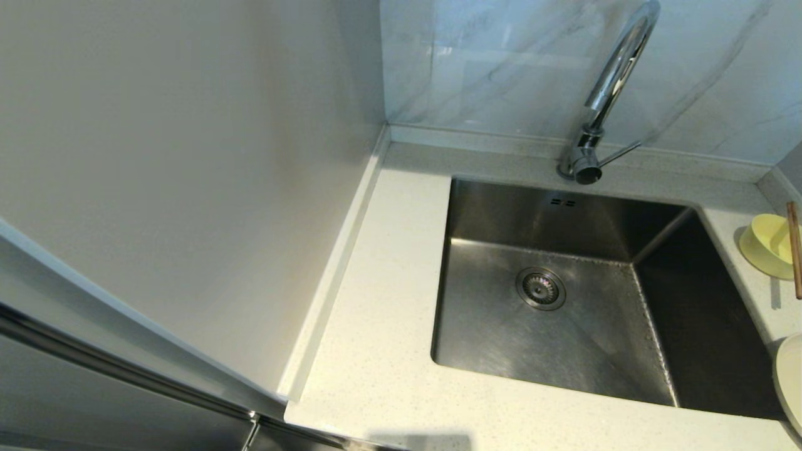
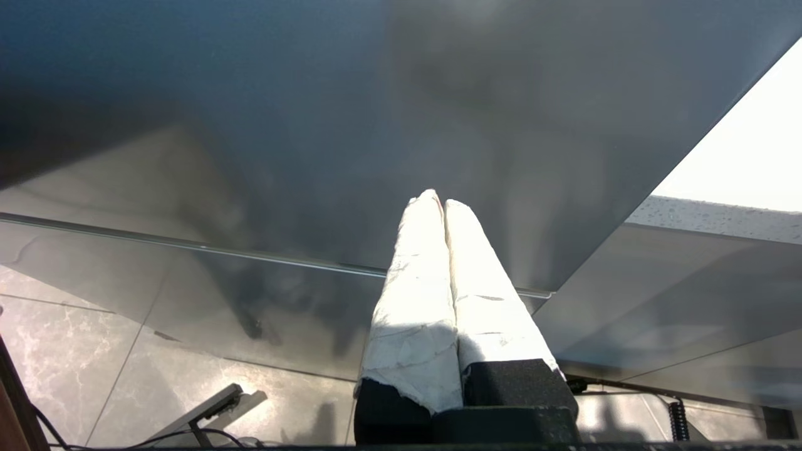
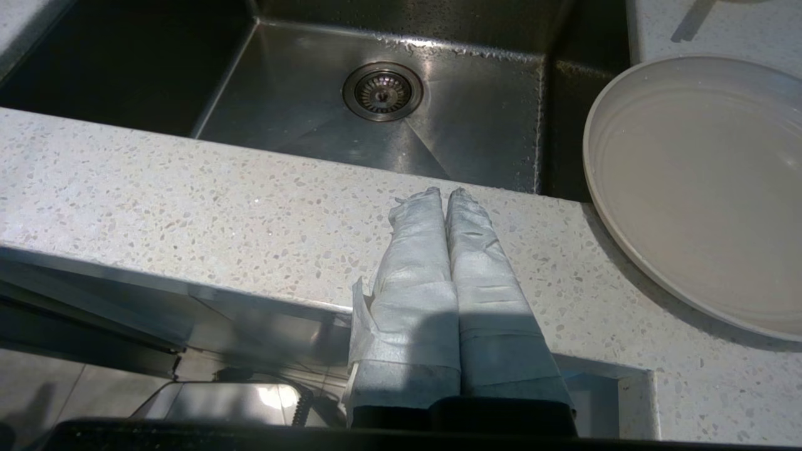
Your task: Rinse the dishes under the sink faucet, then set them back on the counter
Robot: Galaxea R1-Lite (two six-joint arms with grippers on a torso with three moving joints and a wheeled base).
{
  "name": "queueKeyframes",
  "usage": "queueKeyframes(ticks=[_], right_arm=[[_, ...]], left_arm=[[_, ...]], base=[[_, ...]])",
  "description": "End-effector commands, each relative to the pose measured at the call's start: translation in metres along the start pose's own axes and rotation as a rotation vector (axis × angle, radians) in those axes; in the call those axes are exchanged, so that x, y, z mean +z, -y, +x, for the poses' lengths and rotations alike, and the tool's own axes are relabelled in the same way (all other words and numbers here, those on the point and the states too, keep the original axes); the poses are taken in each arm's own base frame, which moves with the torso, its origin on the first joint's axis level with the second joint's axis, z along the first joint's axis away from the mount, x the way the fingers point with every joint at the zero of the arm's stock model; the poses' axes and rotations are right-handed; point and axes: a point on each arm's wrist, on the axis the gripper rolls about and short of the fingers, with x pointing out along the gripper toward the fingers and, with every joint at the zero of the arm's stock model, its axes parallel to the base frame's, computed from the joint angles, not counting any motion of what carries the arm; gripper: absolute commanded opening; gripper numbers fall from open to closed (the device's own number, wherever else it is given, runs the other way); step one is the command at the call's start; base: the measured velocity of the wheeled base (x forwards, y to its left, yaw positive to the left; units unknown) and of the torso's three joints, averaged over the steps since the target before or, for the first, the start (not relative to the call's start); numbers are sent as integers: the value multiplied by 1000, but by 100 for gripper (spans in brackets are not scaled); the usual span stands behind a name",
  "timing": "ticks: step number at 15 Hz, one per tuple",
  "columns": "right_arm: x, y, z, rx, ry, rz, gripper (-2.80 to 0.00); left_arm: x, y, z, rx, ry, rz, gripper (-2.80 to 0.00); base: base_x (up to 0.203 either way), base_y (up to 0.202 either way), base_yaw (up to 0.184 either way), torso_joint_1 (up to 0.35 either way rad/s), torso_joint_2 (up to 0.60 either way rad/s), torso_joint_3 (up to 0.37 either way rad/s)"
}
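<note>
Just beside the closed right gripper (image 3: 446, 195) lies the plate (image 3: 702, 188).

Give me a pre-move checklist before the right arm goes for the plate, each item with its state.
1. Sink holds no dishes: ok.
2. Plate lies on the counter beside the sink, nothing on it: ok.
3. Right gripper open for a grasp: not ok, fingers closed together, low at the counter's front edge.
4. Left gripper out of the way: ok, closed and down by the cabinet front.
5. Bowl and chopsticks accounted for: ok, on the counter at the sink's far right, chopsticks across the bowl.
6. Faucet running: not ok, no water visible.
</note>
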Motion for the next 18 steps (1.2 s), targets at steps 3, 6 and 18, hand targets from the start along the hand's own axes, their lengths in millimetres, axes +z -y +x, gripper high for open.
queueKeyframes(ticks=[3, 6, 18], right_arm=[[0, 0, 0, 0, -4, 1, -280], [0, 0, 0, 0, -4, 1, -280], [0, 0, 0, 0, -4, 1, -280]], left_arm=[[0, 0, 0, 0, 0, 0, -280], [0, 0, 0, 0, 0, 0, -280], [0, 0, 0, 0, 0, 0, -280]], base=[[0, 0, 0, 0, 0, 0], [0, 0, 0, 0, 0, 0], [0, 0, 0, 0, 0, 0]])
